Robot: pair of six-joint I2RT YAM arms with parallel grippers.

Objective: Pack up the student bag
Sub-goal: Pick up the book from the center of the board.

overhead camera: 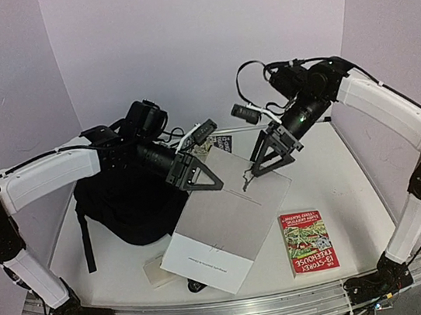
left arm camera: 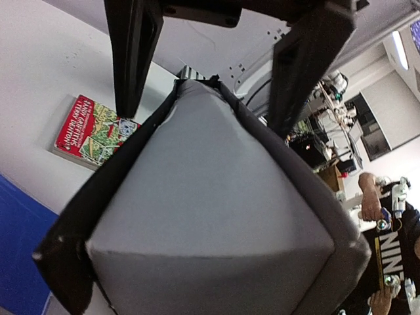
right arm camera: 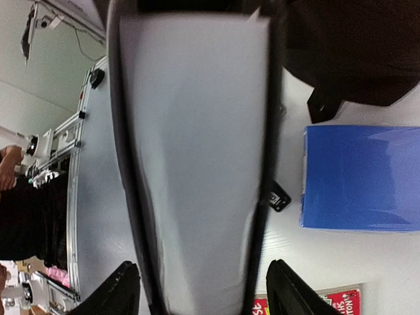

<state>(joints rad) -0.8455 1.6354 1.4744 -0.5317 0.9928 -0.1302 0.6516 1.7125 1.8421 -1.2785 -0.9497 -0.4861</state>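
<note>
Fingers first: the left fingers [left arm camera: 131,59] stand wide apart with the narrow end of a large flat grey folder with black edges [overhead camera: 231,217] between them, each finger close to one black edge. Whether they press on it cannot be told. The right fingers [right arm camera: 118,292] are likewise spread, one on either side of the same folder (only their tips show in the right wrist view), and whether they grip it cannot be told either. From above, both arms meet the folder at its far edge, the left arm at the far left corner and the right arm further right. The folder reaches from there toward the near edge of the white worktop [overhead camera: 331,180]. The large black soft fabric backpack [overhead camera: 119,205] lies on the left of the worktop under the left arm, just beside the folder's left edge. A red paperback book with a cartoon cover [overhead camera: 307,242] lies flat to the right of the folder's near end, apart from it. A flat glossy blue folder [right arm camera: 357,177] lies on the worktop near the backpack.
</note>
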